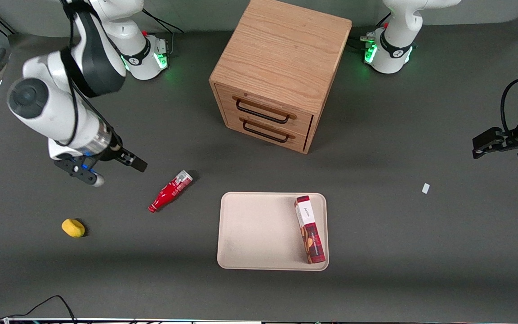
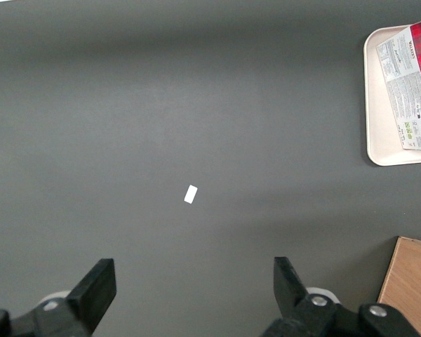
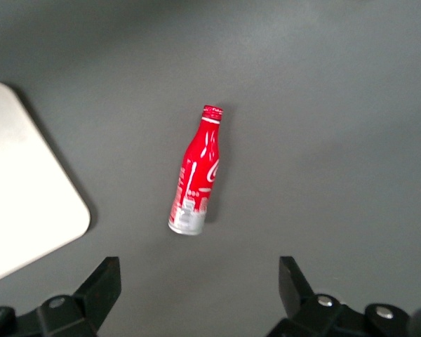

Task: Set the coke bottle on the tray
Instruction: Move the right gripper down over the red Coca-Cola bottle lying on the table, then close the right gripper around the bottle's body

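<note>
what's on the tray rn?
Only the plaid cookie box, lying along the tray's edge nearest the parked arm. What's under it is hidden. Bottle lies on the table; open gripper hovers nearby.

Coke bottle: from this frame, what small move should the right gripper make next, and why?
Probably lower onto the coke bottle, lining the fingers across its body. The bottle lies on its side on the table, apart from the tray, untouched. The gripper hangs open above the table beside it, holding nothing. The cookie box fills the tray's edge toward the parked arm, so the rest is free.
</note>
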